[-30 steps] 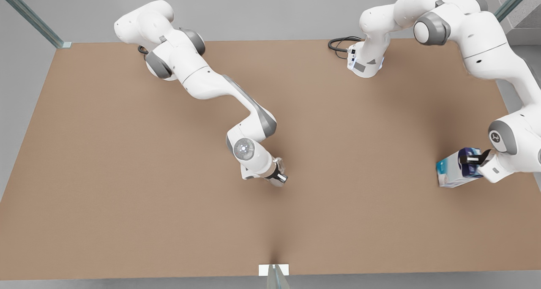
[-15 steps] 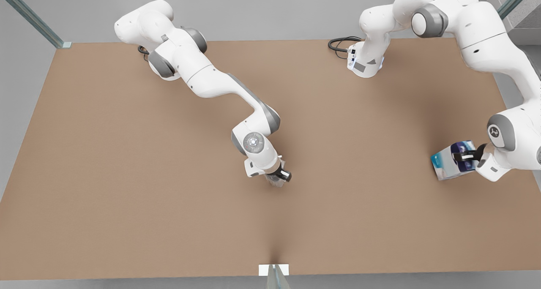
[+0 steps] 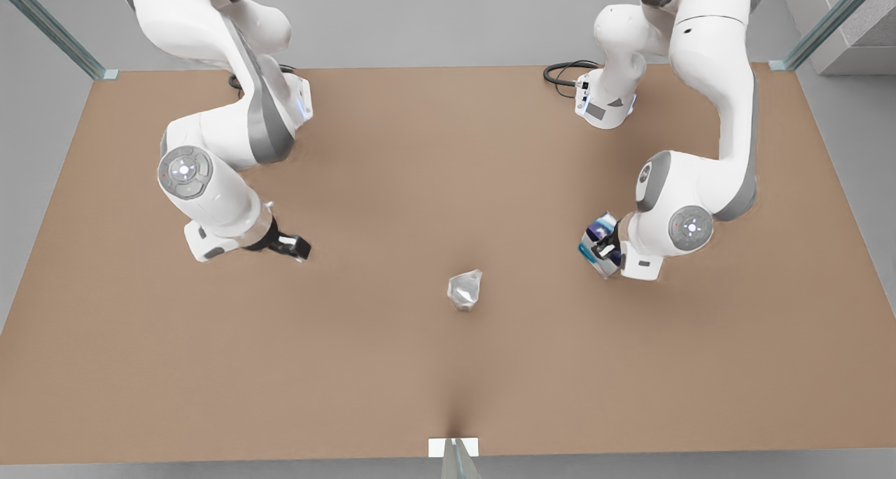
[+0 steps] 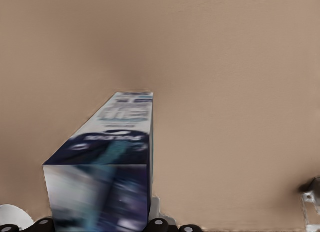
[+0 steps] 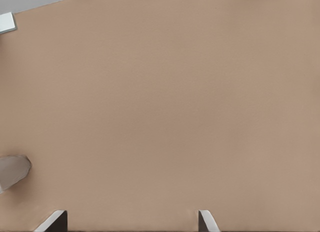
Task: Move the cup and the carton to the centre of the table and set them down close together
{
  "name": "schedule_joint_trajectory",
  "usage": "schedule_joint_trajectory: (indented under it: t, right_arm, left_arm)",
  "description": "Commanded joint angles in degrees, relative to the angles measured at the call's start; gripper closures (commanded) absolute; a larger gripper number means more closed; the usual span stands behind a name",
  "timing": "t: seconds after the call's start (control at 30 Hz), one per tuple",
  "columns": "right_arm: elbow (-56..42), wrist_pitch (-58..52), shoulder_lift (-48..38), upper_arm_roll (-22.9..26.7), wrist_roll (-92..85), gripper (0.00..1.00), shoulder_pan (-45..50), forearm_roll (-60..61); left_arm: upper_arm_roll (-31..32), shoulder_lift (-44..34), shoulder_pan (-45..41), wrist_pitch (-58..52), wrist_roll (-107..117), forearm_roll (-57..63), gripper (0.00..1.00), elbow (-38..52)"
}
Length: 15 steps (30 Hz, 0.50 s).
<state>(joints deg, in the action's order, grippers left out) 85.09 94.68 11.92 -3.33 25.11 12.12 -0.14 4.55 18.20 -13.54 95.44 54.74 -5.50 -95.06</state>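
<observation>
Front view: the cup (image 3: 464, 289) stands alone on the brown desk (image 3: 448, 395), near its middle, upright and free of both arms. On the front view's right, the left end effector (image 3: 603, 248) is clamped on the carton (image 3: 599, 236), its fingers closed across the dark navy end, and the box is well apart from the cup, toward the front view's right of it. Whether the carton touches the desk or hangs just above it cannot be told from this view. In the left wrist view the carton (image 4: 107, 167) stretches away from the camera toward the desk, dark end nearest, white and light blue sides with teal marks running along its length, a soft shadow on the brown surface beyond it. On the front view's left, the right end effector (image 3: 294, 246) sits high over bare desk with nothing between its fingers, well apart from the cup. In the right wrist view its two fingertips (image 5: 55, 222) stand wide apart over plain brown, so it is open, and the cup (image 5: 12, 172) shows as a pale grey shape at the edge of that picture. A small white tab (image 3: 453, 447) lies at the desk's near edge, in line with the cup, and a black cable (image 3: 563, 76) loops beside the base of the arm on the front view's right.
</observation>
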Motion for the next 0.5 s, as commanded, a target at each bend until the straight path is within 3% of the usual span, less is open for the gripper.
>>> schedule_joint_trajectory:
  t: [0.0, 0.07, 0.17, 0.3, 0.47]
  right_arm:
    - [0.43, -0.99, -1.1, 0.16, -1.64, 0.0, -0.7, -0.03]
    - [7.72, -1.69, -9.8, 1.74, -11.13, 0.0, -4.21, -1.0]
    - [10.53, -5.65, -13.58, 3.94, -17.81, 0.0, -6.5, -1.0]
    - [10.8, -3.98, -13.15, 3.59, -17.99, 0.0, -5.62, -1.09]
    - [10.8, -1.78, -13.06, 1.66, -20.8, 0.0, -5.27, -0.12]
  left_arm:
    - [0.9, -0.09, -0.09, 0.01, 1.67, -2.5, 0.34, 0.05]
    - [4.33, -0.62, -0.87, -0.08, 8.45, -4.78, 0.34, 0.92]
    - [4.33, -0.8, -4.83, 4.57, 13.11, -9.79, 0.34, 0.75]
    - [4.24, 1.84, -14.06, 11.96, 13.72, -9.09, 0.34, 0.84]
    - [4.33, 4.83, -15.99, 11.26, 16.62, -9.26, 0.33, 0.31]
